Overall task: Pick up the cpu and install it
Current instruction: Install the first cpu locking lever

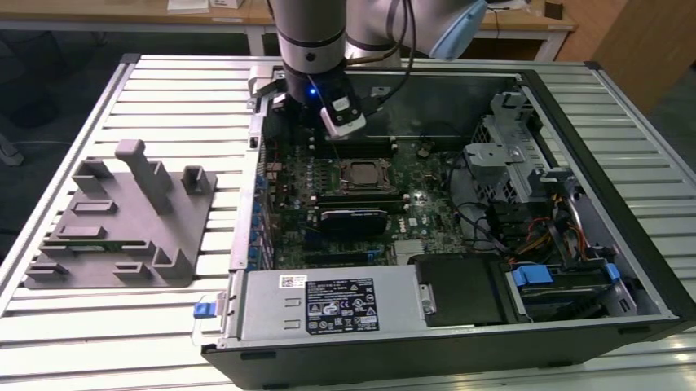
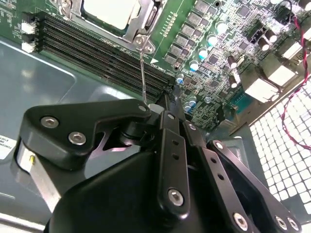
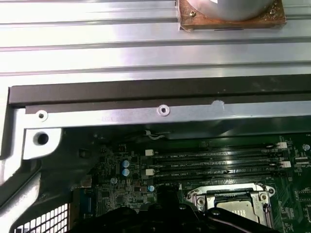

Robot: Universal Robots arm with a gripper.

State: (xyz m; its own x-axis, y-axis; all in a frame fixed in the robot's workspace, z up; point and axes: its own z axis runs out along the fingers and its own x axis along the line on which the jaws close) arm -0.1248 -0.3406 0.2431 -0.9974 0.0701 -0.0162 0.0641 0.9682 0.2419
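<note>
Slatted metal table (image 1: 65, 122) carries the open computer case (image 1: 609, 204); cpu (image 1: 363, 174) sits socketed (seemingly installed) beneath the gripper (image 1: 339, 130), which is shut on nothing.

Cpu (image 1: 360, 174) sits in mobo socket inside case (image 1: 609, 204); tray (image 1: 109, 236) at exterior view's left.

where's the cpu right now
In the exterior view the cpu sits in the motherboard socket mid-case, below the tool and above the black block.
</note>
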